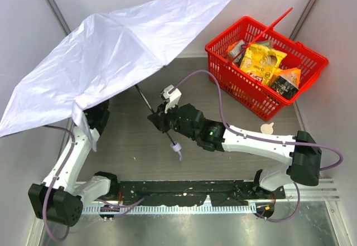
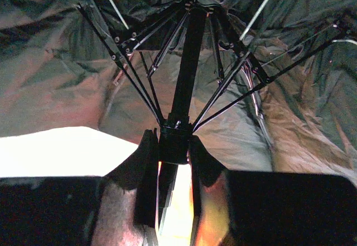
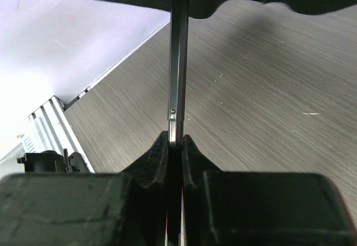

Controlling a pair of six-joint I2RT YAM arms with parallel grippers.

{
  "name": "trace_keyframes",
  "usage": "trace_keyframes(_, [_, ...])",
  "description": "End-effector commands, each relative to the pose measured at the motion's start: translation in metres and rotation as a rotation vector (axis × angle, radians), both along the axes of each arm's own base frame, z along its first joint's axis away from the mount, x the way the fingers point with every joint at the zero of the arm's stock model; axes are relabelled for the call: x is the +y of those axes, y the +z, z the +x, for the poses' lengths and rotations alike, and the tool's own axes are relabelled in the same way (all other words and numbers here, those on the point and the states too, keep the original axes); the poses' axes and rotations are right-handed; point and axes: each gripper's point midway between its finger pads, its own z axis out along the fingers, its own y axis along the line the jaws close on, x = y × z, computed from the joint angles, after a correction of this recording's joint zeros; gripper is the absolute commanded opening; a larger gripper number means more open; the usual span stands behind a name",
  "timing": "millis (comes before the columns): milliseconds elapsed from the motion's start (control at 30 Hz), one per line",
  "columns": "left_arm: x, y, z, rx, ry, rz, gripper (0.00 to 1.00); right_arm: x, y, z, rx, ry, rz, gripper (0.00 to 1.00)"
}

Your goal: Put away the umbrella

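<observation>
the umbrella (image 1: 111, 51), canopy spread, is shown at upper left of the top view; the red basket (image 1: 234, 87) at upper right. its black shaft is pinched at centre by the right gripper (image 1: 159, 117); its runner under the canopy is clasped by the left gripper (image 2: 174, 145).

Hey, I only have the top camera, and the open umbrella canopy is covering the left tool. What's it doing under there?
Observer: The left tool has a finger against each side of the black runner on the umbrella shaft.
Operator: Is the right tool truly gripping, or just near?
Observer: Gripping. Its wrist view shows the right tool closed on the shaft, with no gap visible.
Operator: Have the struts folded yet?
Observer: No. The left wrist view shows the struts fanned out from the runner under the canopy.
</observation>
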Motion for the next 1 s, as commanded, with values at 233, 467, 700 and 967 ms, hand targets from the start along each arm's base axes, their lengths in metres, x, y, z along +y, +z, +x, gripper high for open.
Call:
trace_keyframes(233, [-0.146,-0.089,-0.068,0.235,-0.83,-0.132,0.0,-0.004,0.111,0.046,-0.164,-0.029,0.288,0.0])
trace_keyframes(467, [-0.179,-0.163,-0.122,0.408,-0.852,-0.121,0.0,-0.016,0.132,0.083,-0.184,-0.106,0.322,0.01])
trace_keyframes(700, [-0.19,-0.219,-0.152,0.511,-0.835,-0.082,0.0,-0.021,0.132,0.098,-0.168,-0.145,0.371,0.01])
trace_keyframes(967, [-0.191,-0.247,-0.134,0.457,-0.781,0.1,0.0,-0.041,0.147,0.108,-0.227,-0.221,0.451,0.01])
